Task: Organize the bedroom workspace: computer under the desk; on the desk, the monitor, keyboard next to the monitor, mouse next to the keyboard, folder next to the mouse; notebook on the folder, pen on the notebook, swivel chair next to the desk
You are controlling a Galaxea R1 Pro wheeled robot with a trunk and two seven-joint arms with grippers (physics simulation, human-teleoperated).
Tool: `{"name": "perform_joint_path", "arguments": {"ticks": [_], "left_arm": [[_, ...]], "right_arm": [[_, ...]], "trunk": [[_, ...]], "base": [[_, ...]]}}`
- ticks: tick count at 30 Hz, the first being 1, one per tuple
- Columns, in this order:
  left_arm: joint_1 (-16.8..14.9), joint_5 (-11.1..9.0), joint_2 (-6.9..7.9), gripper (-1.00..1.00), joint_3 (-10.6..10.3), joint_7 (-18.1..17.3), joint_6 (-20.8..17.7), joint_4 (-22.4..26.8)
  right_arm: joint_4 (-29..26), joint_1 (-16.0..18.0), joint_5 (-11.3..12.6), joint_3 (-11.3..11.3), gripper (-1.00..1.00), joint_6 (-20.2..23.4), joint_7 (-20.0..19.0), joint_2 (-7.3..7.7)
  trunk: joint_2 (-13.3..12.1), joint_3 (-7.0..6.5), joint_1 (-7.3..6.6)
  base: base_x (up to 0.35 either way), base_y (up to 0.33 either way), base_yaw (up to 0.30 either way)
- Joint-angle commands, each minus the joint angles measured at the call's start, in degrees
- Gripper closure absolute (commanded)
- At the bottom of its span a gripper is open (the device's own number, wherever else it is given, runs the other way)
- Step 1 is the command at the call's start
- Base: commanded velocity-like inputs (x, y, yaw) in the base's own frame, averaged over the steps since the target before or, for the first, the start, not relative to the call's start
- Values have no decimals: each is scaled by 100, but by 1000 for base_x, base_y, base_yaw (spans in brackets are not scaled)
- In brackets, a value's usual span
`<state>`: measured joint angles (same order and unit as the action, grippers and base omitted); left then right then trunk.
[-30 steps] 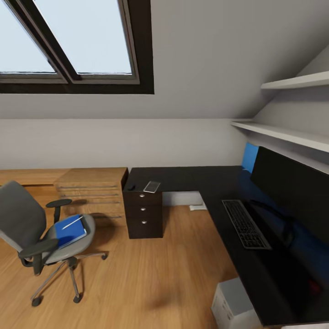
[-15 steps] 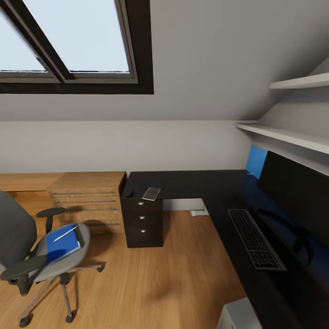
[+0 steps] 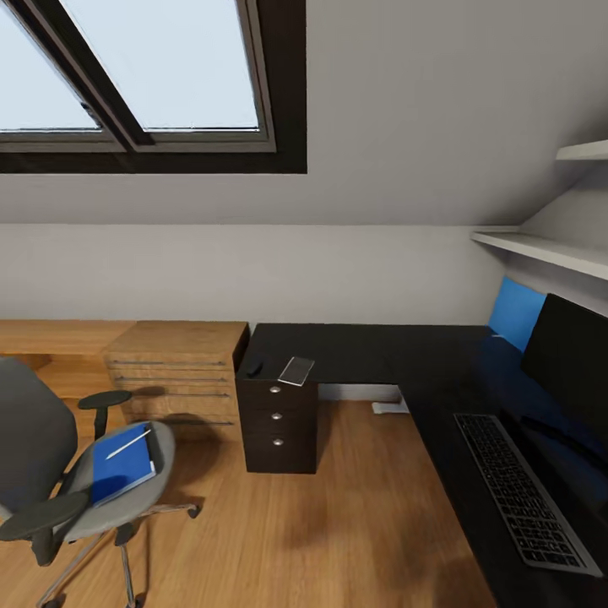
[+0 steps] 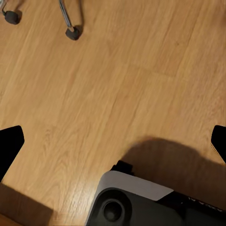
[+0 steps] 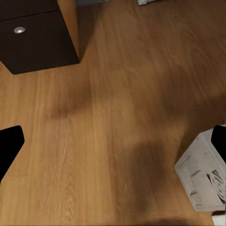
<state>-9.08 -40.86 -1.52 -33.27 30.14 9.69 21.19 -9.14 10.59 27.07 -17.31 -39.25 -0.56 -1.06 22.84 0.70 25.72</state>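
- Left claw [image 4: 113,141]: fingers spread wide, empty, above wood floor [image 4: 117,84].
- Right claw [image 5: 113,141]: fingers spread wide, empty; computer [image 5: 202,176] on floor nearby.
- Desk [image 3: 380,355]: keyboard [image 3: 523,498] and monitor [image 3: 574,363] at right; notebook [image 3: 296,370] and mouse [image 3: 254,369] above drawers.
- Swivel chair [image 3: 76,473], left: folder [image 3: 121,464] on seat, pen [image 3: 128,443] on top.
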Motion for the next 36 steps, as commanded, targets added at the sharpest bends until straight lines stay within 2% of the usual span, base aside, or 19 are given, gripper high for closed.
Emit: {"name": "perform_joint_path", "arguments": {"ticks": [1,9,20,31,36], "left_arm": [[-6,-61,3,-100,-48,27,35,-1],[-6,-62,3,-100,-48,27,33,-1],[-6,-87,3,-100,-48,27,33,-1],[-6,-72,0,-100,-40,27,57,-1],[-6,-40,-37,-100,-74,32,380,7]], "right_arm": [[6,4,60,-42,-100,-22,-6,1],[14,6,61,-36,-100,-22,-5,0],[17,4,62,-35,-100,-24,-5,2],[21,4,55,-40,-100,-22,-14,4],[-7,4,59,-32,-100,-28,-27,10]], "trunk": [[8,8,6],[8,9,6],[8,-47,6],[8,-54,6],[8,-54,6]], "base": [[328,0,20],[328,9,5],[328,126,177],[328,117,21],[328,80,0]]}}
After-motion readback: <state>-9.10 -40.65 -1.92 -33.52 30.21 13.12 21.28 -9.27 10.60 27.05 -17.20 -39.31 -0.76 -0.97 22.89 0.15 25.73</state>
